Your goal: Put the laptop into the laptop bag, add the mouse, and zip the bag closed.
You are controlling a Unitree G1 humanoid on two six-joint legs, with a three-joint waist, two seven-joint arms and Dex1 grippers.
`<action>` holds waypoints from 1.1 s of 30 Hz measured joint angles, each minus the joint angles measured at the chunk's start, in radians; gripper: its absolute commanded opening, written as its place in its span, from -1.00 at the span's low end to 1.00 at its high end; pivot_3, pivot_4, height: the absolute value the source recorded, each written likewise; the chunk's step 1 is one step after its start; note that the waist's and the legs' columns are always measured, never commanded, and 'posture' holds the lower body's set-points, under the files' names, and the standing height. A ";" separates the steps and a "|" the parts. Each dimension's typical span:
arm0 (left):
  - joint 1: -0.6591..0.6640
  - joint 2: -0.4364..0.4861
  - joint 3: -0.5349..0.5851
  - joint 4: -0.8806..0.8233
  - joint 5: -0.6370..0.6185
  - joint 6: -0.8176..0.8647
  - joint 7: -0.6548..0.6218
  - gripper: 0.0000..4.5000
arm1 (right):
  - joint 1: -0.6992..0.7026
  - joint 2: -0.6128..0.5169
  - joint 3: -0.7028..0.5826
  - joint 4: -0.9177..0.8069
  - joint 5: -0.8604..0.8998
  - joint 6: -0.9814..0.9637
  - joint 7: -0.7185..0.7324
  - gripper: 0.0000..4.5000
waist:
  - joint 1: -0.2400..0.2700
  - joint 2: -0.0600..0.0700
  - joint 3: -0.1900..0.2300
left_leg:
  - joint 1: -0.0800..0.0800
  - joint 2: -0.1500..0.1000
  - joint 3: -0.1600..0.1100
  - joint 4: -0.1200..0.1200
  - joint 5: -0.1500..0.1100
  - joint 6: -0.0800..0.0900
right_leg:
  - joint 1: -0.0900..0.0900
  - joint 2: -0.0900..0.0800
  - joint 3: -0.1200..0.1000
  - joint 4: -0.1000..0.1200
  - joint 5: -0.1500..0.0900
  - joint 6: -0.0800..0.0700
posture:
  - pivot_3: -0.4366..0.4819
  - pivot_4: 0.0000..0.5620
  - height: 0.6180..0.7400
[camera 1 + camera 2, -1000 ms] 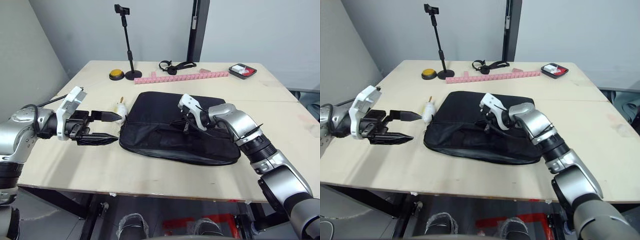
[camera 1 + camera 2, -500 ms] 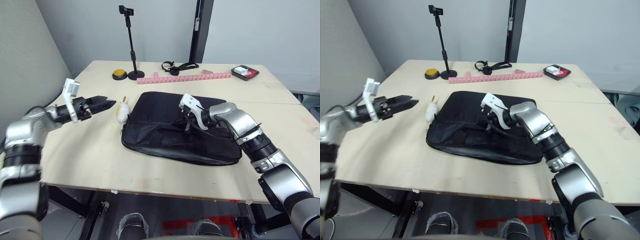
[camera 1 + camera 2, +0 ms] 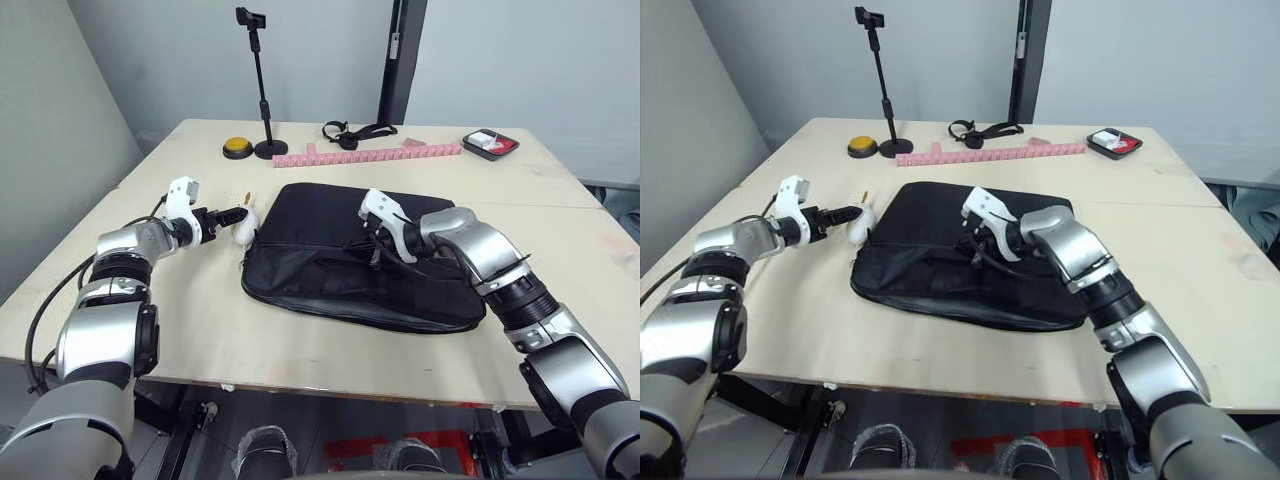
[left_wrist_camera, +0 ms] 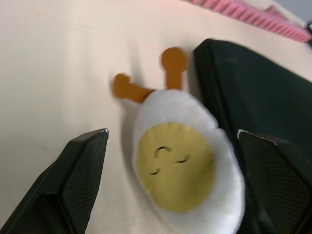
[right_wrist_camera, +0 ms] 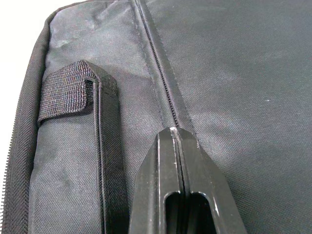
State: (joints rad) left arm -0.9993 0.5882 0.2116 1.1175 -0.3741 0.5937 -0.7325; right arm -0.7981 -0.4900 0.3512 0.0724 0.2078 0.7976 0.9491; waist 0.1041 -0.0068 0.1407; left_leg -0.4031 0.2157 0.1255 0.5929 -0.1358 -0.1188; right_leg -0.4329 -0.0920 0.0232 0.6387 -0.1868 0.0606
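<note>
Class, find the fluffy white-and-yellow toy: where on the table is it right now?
The toy lies on the table to the robot's left, right beside the laptop bag, between the open fingers of the left hand.

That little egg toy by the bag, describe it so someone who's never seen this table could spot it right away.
Find the big black laptop bag in the middle of the table. Just off its left edge lies the egg toy, between the left end effector's open fingers. It is fluffy white with a yellow smiling centre and two orange stalks.
</note>
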 measured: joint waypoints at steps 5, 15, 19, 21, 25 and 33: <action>-0.010 -0.034 -0.004 0.038 0.036 -0.016 -0.038 -0.05 | 0.015 -0.002 -0.011 -0.035 0.002 0.029 -0.017 -1.00 | 0.002 0.000 0.000 | -0.001 0.000 -0.001 0.000 0.000 0.000 | 0.000 0.000 -0.001 -0.001 0.000 0.000 | -0.05 -0.47 0.98; -0.012 -0.048 -0.025 0.013 0.076 0.022 -0.078 -0.98 | 0.023 -0.002 -0.020 -0.049 0.003 0.051 -0.026 -1.00 | 0.003 0.000 0.000 | -0.001 -0.001 -0.001 0.000 0.000 0.000 | 0.000 -0.001 -0.001 -0.002 0.000 0.000 | -0.05 -0.47 0.98; 0.042 -0.019 -0.066 -0.109 0.103 0.051 -0.135 -0.98 | 0.023 0.000 -0.019 -0.049 0.003 0.051 -0.026 -1.00 | -0.001 0.000 0.000 | -0.001 0.000 -0.001 -0.002 0.000 0.000 | 0.000 -0.001 -0.001 -0.003 0.000 0.000 | -0.05 -0.47 0.98; 0.102 0.015 -0.071 -0.202 0.098 0.092 -0.175 -0.98 | 0.024 0.001 -0.018 -0.048 0.003 0.050 -0.025 -1.00 | -0.004 0.000 0.000 | -0.001 0.000 -0.001 -0.003 0.000 0.000 | 0.000 0.000 -0.001 -0.004 0.000 0.000 | -0.05 -0.47 0.98; 0.207 0.077 -0.057 -0.393 0.063 0.189 -0.202 -0.98 | 0.023 0.000 -0.018 -0.044 0.003 0.043 -0.024 -1.00 | -0.006 0.000 0.000 | -0.001 0.000 -0.001 -0.004 -0.001 0.002 | 0.000 -0.001 -0.002 -0.005 0.000 0.000 | -0.05 -0.47 0.98; 0.541 0.212 -0.036 -0.860 -0.029 0.325 -0.262 -0.98 | 0.010 -0.002 -0.010 -0.011 0.002 0.021 -0.003 -1.00 | -0.009 0.001 0.001 | -0.001 0.000 0.000 -0.007 -0.003 0.004 | 0.000 -0.001 -0.002 -0.007 0.000 0.000 | -0.05 -0.47 0.98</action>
State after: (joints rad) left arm -0.4585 0.8006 0.1757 0.2573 -0.4027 0.9187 -0.9948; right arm -0.7879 -0.4924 0.3415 0.0614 0.2098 0.8189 0.9459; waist 0.0953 -0.0059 0.1413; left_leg -0.4040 0.2158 0.1255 0.5862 -0.1384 -0.1148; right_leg -0.4331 -0.0925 0.0215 0.6318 -0.1869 0.0603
